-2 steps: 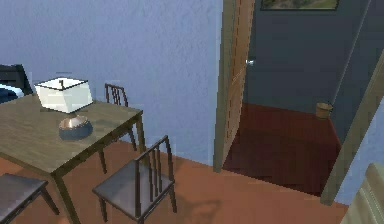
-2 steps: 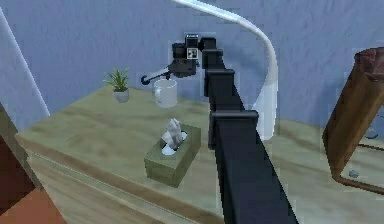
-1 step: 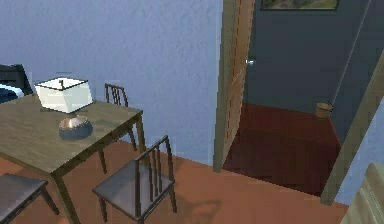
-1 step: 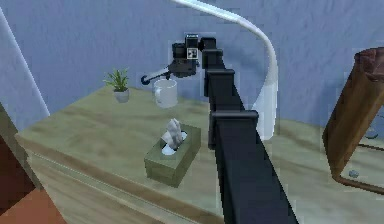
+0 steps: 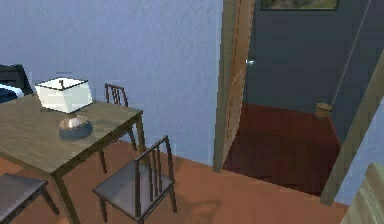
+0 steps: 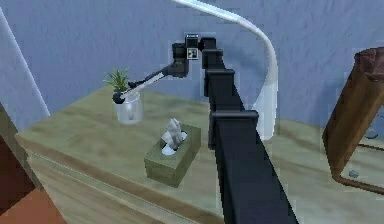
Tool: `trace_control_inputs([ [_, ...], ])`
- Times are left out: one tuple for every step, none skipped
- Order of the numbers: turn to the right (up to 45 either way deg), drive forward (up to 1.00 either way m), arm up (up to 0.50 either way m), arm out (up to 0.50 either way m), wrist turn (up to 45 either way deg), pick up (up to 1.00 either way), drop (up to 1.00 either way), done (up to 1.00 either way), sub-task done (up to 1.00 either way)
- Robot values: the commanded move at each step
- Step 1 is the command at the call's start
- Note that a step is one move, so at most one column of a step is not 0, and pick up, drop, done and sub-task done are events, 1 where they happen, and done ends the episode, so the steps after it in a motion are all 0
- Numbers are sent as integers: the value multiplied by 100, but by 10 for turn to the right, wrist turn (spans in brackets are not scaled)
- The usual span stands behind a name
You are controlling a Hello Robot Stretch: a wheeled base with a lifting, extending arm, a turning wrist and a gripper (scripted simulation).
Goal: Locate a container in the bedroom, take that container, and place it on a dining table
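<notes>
One pale pot [image 6: 127,105] with a green sprig [image 6: 118,78] stands on the wooden bench [image 6: 80,135] out to my arm side, and I take it for the container I am after. My arm [image 6: 235,140] reaches across the bench toward it, bringing the jaws to the pot's rim, under the leaves. Whether they touch it or hang just beside it I cannot tell. Nor can I tell how the jaws are set, or whether they have hold of anything, since the pot rests on the wood at their tip. A tissue box [image 6: 170,155] lies just left of the arm, so the reach passes beside it rather than over it. Ahead, the dining table [image 5: 30,135] carries a white lamp [image 5: 65,93] with a grey base [image 5: 75,127]; bare wood in front of the lamp looks a fair spot for the pot. I judge the grasp is the step in hand, and a straight lift should spare both sprig and box.
</notes>
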Motion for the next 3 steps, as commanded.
trace_control_inputs([
  [0,0,0,0,-450,0,0,0,0],
  [0,0,0,0,-60,0,0,0,0],
  [0,0,0,-48,0,0,0,0,0],
])
